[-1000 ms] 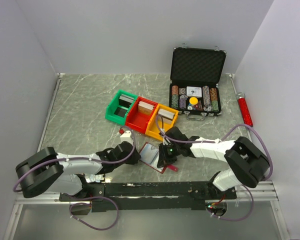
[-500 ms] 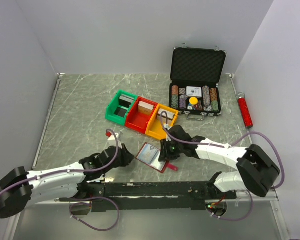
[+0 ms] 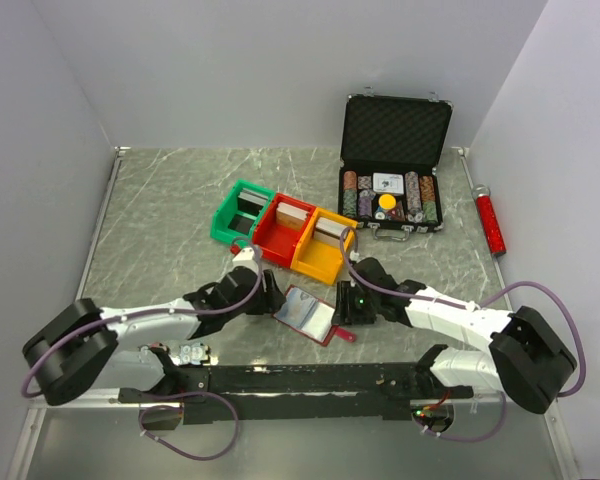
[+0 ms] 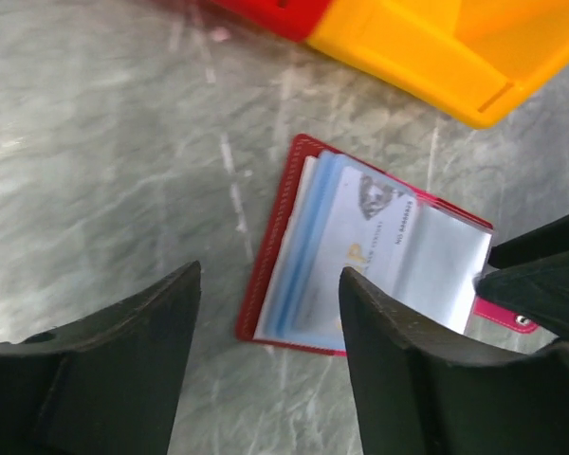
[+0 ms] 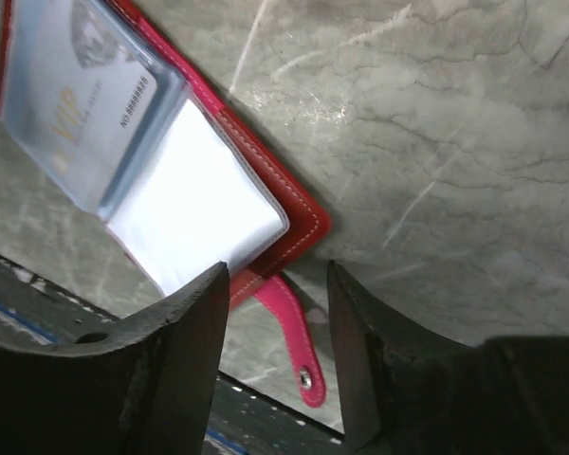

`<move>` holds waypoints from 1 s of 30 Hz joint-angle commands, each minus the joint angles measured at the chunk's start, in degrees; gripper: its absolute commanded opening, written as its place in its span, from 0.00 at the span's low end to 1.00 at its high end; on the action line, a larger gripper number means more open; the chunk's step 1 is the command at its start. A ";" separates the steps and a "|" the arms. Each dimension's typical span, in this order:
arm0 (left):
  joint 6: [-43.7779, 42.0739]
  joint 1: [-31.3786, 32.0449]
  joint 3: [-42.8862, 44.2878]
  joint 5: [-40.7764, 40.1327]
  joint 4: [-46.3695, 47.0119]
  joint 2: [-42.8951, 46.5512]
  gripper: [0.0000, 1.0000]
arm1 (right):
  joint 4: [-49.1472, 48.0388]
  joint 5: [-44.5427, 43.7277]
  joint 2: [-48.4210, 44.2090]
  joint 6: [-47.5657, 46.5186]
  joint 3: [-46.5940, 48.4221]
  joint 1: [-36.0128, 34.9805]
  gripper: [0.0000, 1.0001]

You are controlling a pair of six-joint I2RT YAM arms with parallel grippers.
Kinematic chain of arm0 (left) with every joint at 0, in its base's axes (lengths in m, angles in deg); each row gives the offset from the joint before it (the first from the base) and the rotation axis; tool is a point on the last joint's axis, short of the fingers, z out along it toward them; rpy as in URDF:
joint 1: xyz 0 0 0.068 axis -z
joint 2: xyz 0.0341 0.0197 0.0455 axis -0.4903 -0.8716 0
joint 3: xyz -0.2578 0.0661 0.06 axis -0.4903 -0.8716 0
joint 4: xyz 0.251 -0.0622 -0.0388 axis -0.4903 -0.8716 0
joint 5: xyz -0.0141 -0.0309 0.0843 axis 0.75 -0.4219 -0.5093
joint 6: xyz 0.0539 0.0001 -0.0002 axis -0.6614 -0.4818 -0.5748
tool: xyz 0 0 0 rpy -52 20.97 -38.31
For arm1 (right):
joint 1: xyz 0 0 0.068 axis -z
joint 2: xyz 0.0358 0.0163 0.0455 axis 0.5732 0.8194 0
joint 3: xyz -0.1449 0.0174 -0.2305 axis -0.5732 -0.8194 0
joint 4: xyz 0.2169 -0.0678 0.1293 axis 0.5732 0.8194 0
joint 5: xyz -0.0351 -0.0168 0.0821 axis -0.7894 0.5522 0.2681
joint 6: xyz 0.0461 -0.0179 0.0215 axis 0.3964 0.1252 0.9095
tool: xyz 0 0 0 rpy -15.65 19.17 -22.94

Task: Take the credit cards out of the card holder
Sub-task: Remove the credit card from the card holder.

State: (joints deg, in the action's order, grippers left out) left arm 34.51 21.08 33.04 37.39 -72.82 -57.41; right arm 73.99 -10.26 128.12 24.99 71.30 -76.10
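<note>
- credit cards (image 4: 346,251): thin, light, stiff and glossy, probably slippery. They sit in clear sleeves, so pinch an exposed short edge.
- card holder (image 3: 307,313): light and floppy, likely to slide unless its red cover is pinned. It lies open on the table at lower centre, just below the yellow bin (image 3: 323,255).
- left gripper (image 4: 270,275): fingers apart, holding nothing, hovering over the holder's left edge.
- right gripper (image 5: 275,275): fingers apart, empty, by the strap tab (image 5: 289,336).
- versus a second ago: the right gripper has backed off the holder's right edge and its elbow has swung right. The holder has barely moved.

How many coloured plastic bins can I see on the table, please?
3. The green bin is on the left, the red bin in the middle and the yellow bin on the right, side by side in one slanting row. None seems hidden.
</note>
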 commanded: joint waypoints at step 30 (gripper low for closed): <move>11.19 6.24 -10.56 -1.15 -1.25 9.97 0.01 | -2.80 -0.38 9.61 -6.71 6.13 1.40 0.48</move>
State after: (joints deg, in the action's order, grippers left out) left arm 39.71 24.22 24.06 41.70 -69.73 -52.55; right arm 70.16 -8.53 135.36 21.24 74.88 -74.83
